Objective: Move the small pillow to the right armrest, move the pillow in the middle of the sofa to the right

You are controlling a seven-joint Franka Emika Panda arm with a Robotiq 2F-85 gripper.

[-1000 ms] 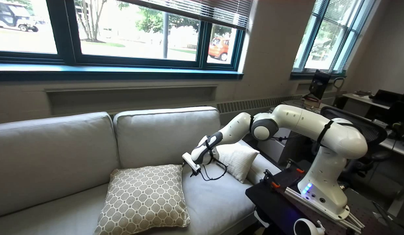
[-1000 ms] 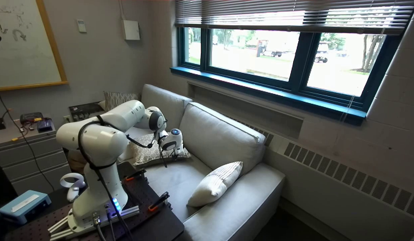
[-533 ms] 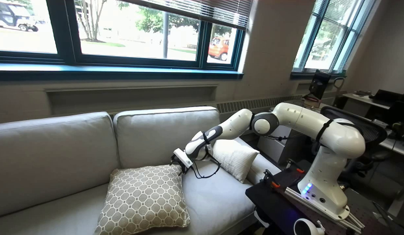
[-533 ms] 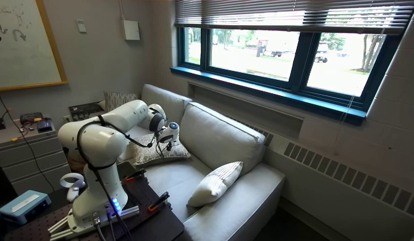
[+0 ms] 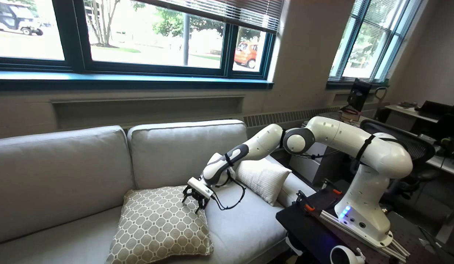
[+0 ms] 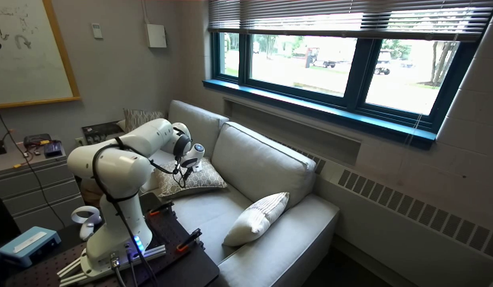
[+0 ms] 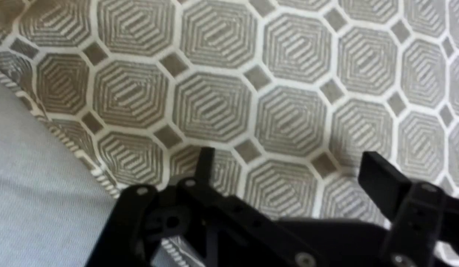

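- Patterned pillow [image 5: 159, 229] is lying near the middle of the sofa [image 5: 245, 223].
- Gripper [image 7: 287, 157] is overhanging one edge, its fingers [image 7: 381, 181] standing apart; contact cannot be told.
- White pillow [image 6: 256, 219] is leaning against the armrest [image 6: 288, 247]; in an exterior view the arm [image 5: 340, 137] is partly covering it.
- Table [image 6: 186, 268], bearing clamps [image 6: 189, 239], is standing just before the sofa.
- Third pillow [image 6: 140, 117] is showing behind the arm.
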